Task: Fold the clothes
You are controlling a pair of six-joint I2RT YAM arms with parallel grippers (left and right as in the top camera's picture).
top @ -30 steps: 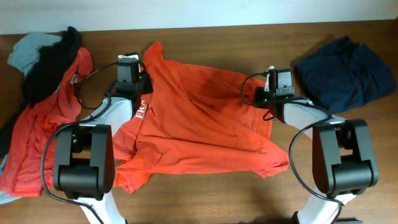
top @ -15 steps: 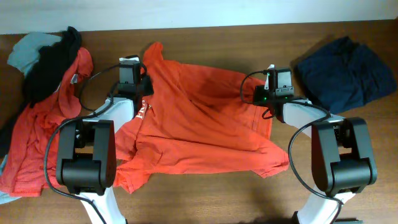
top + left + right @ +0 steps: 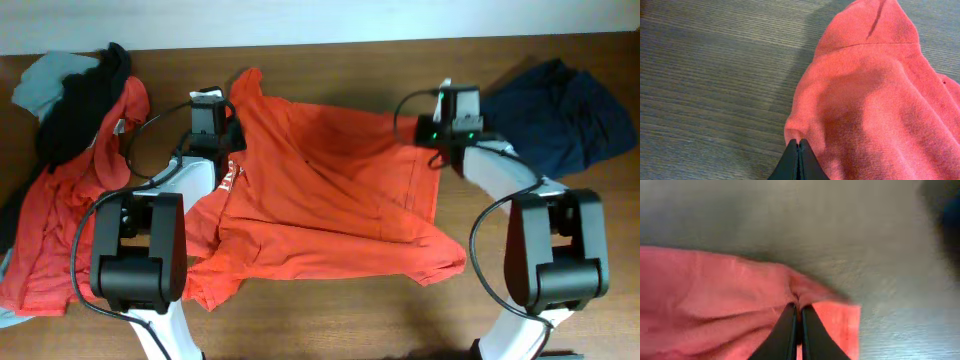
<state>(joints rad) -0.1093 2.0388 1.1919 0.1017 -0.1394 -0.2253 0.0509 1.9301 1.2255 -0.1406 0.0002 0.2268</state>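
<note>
Pinching the far edge at two points seems to be the idea. The left gripper has its jaws pressed together on a fold of the orange-red T-shirt by its far sleeve, and the right gripper is clamped the same way on cloth near the far hem corner. I'd judge the paired hold lets both arms draw that edge over without the middle sagging. The shirt lies rumpled on the table between the arms, its long axis running side to side — collar and white lettering toward the left arm, hem toward the right. A heap of other clothes sits far left and a navy piece far right.
</note>
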